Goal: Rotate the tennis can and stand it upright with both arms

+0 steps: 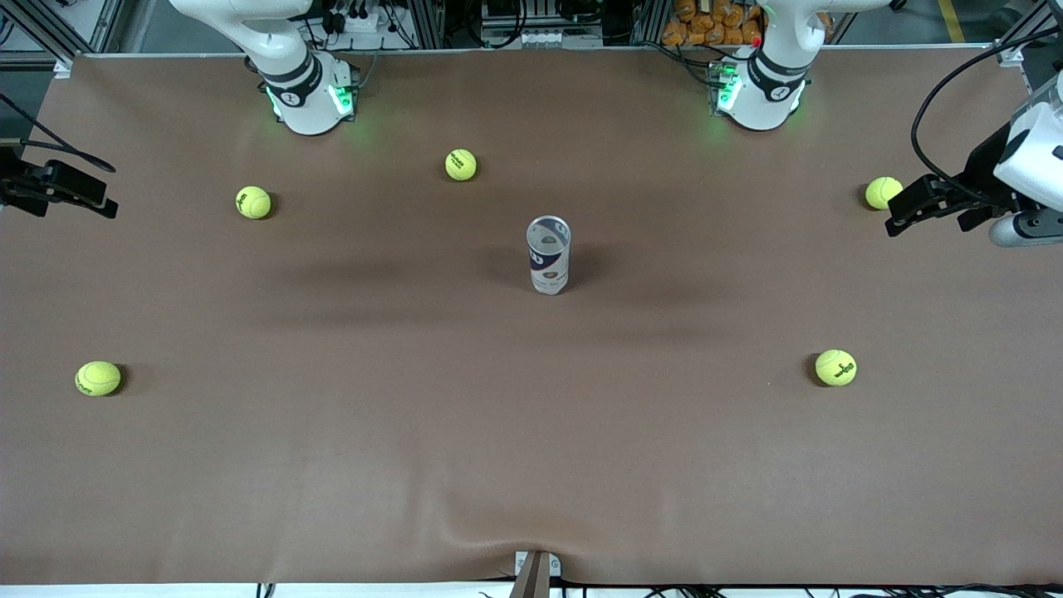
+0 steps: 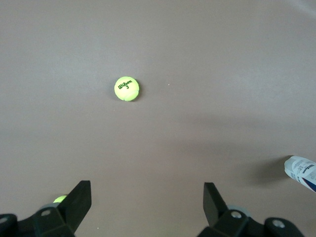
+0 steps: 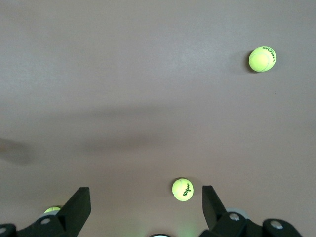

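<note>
Tennis can (image 1: 548,255) upright mid-bench (image 1: 531,432), touched by neither arm. Left pincer (image 1: 909,208) spread, parked at its bench end; right pincer (image 1: 75,193) spread, parked at its end. Tennis balls (image 1: 835,367) scattered around.

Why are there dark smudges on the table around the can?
Front view: soft, wide shadows fall beside the upright tennis can, likely from overhead lights. Left wrist view: a faint shadow band beside it. Right wrist view: blurry streaks cross the table.

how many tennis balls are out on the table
5: one between the arm bases, one and one toward the right arm's end, one and one toward the left arm's end. None seems hidden.
</note>
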Controlling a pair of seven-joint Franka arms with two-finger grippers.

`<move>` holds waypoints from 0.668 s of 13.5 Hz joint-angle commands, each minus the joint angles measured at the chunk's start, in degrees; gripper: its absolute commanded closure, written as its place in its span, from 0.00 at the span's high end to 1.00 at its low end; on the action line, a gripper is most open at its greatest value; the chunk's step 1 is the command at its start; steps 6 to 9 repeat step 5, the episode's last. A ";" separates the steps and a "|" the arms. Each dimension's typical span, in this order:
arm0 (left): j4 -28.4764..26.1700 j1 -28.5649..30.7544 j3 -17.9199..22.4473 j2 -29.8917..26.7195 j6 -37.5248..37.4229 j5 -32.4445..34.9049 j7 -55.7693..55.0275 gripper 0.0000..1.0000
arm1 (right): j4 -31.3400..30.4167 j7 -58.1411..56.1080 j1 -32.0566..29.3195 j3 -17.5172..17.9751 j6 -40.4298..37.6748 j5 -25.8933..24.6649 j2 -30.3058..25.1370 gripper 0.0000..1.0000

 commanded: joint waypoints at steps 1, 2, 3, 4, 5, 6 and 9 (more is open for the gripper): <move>0.44 -0.10 0.06 -0.01 -0.58 -0.13 0.42 1.00 | 0.21 0.98 0.34 -0.33 -0.44 0.42 -0.25 1.00; 0.35 -0.10 0.06 -0.01 -0.58 -0.13 0.42 1.00 | 0.21 0.98 0.17 -0.42 -0.61 0.42 -0.25 1.00; 0.35 -0.10 -0.03 -0.01 -0.58 -0.13 0.33 1.00 | 0.12 0.98 0.08 -0.42 -0.79 0.33 -0.34 1.00; 0.35 -0.10 0.06 -0.01 -0.58 -0.21 0.33 1.00 | 0.12 0.98 0.08 -0.42 -0.97 0.33 -0.43 1.00; 0.35 -0.10 0.06 -0.01 -0.58 -0.21 0.33 1.00 | 0.12 1.06 0.17 -0.42 -1.23 0.33 -0.78 1.00; 0.35 -0.10 0.06 -0.01 -0.58 -0.21 0.33 1.00 | 0.12 1.06 0.17 -0.42 -1.23 0.33 -0.78 1.00; 0.35 -0.10 0.06 -0.01 -0.58 -0.21 0.33 1.00 | 0.12 1.06 0.17 -0.42 -1.23 0.33 -0.78 1.00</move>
